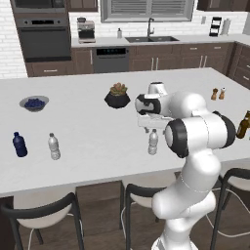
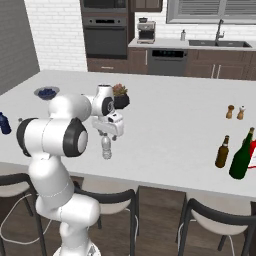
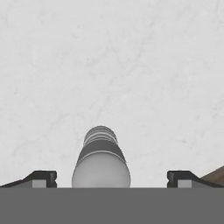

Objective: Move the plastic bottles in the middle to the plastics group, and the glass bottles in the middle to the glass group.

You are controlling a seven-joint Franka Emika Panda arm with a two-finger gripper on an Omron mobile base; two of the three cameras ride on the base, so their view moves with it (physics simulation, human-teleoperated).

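A small clear plastic bottle point(image 1: 153, 142) point(image 2: 106, 147) with a grey cap stands upright near the counter's front edge. My gripper point(image 1: 153, 129) point(image 2: 106, 135) point(image 3: 113, 180) hangs open right above it, pointing down. In the hand view the bottle point(image 3: 101, 159) sits centred between the two fingertips point(image 3: 41, 179), which stand well apart from it. At the far left stand a dark blue bottle point(image 1: 19, 145) point(image 2: 4, 123) and another clear capped bottle point(image 1: 53, 147). At the right stand an amber-brown glass bottle point(image 2: 222, 152) point(image 1: 242, 125) and a taller dark green bottle point(image 2: 242, 155), side by side.
A bowl of blueberries point(image 1: 34, 102) point(image 2: 46, 92) and a dark pot with a plant point(image 1: 117, 96) point(image 2: 120, 98) sit further back on the white counter point(image 1: 97, 127). Salt and pepper shakers point(image 2: 235, 112) point(image 1: 218, 93) stand at the right. Dark stools point(image 1: 44, 210) line the near edge.
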